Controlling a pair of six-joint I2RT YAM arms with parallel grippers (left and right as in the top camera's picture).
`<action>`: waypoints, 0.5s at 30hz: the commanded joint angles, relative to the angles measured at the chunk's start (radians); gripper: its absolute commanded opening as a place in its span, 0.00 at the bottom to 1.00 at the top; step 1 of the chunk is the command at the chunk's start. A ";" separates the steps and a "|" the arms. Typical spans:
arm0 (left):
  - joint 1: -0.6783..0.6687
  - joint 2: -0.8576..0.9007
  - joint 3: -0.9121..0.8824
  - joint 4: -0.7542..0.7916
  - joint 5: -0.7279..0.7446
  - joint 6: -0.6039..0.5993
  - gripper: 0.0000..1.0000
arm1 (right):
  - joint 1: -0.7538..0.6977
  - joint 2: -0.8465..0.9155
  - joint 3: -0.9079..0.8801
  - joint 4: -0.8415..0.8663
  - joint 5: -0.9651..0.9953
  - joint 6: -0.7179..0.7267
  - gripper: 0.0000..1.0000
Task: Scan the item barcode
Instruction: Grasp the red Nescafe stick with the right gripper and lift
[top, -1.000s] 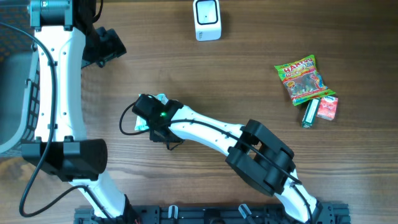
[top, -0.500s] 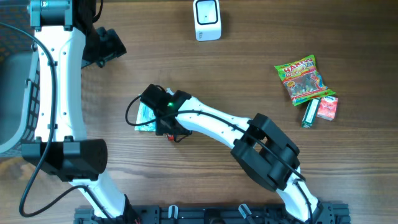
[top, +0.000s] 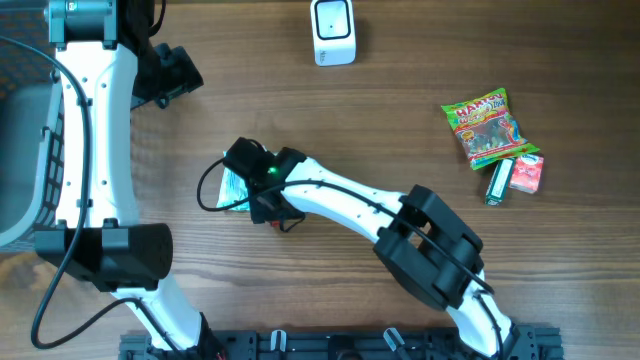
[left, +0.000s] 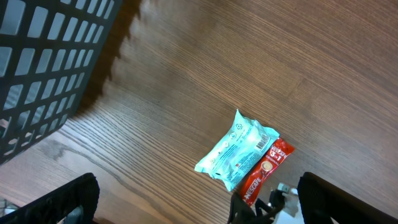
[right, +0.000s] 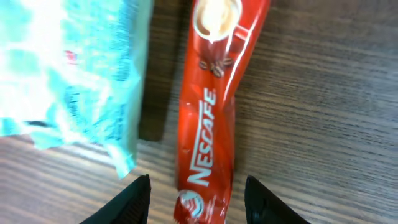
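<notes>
A red Nescafe sachet (right: 208, 106) lies flat on the wooden table, right beside a teal packet (right: 74, 74). My right gripper (right: 199, 194) hangs low over the sachet's near end. It is open, one finger on each side, with a gap to the wrapper on both. In the left wrist view the teal packet (left: 236, 149) shows a barcode, and the Nescafe sachet (left: 264, 171) lies against it. My left gripper (left: 199, 208) is open and empty, high above the table. Overhead, the right gripper (top: 262, 200) covers most of the sachet; the teal packet (top: 232, 185) and a bit of red show. The white scanner (top: 333, 30) stands at the far edge.
A dark mesh basket (left: 43, 56) sits at the left. At the right lie a Haribo bag (top: 487, 128), a small green box (top: 497, 181) and a pink box (top: 526, 172). The right arm (top: 420, 245) stretches across the table's middle.
The right gripper has shifted a little to the right over the two packets, and its jaws have changed width. The left arm has not moved.
</notes>
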 joint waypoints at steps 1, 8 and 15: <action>0.001 0.004 -0.001 0.000 -0.009 0.004 1.00 | -0.011 -0.059 0.004 -0.007 0.003 -0.028 0.49; 0.001 0.004 -0.001 0.000 -0.009 0.004 1.00 | -0.011 -0.057 -0.003 -0.030 0.009 -0.021 0.42; 0.001 0.004 -0.001 0.000 -0.009 0.004 1.00 | -0.010 -0.053 -0.004 -0.050 0.053 0.028 0.40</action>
